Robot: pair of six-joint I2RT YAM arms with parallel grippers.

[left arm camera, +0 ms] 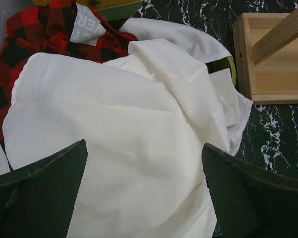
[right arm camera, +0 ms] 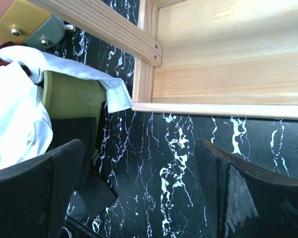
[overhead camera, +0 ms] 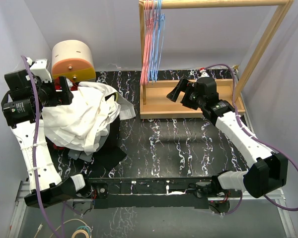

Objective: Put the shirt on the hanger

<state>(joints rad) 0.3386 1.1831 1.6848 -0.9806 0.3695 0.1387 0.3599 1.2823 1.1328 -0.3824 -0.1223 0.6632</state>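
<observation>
Left hand (left arm camera: 144,148) and right hand (right arm camera: 139,144) both spread wide.

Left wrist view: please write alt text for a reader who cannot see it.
A crumpled white shirt fills most of the view, lying over a plaid garment at upper left. The left gripper hangs above it, jaws wide open; a wooden rack base sits on the black table at right.

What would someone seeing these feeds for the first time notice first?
The white shirt lies in a crumpled heap at the left of the table, over a red-and-black plaid garment, with the left gripper open above it. Next come the pink-red hangers and the light-blue hangers, hanging from the wooden rack at the back. The right gripper is open and empty near the rack's base.
</observation>
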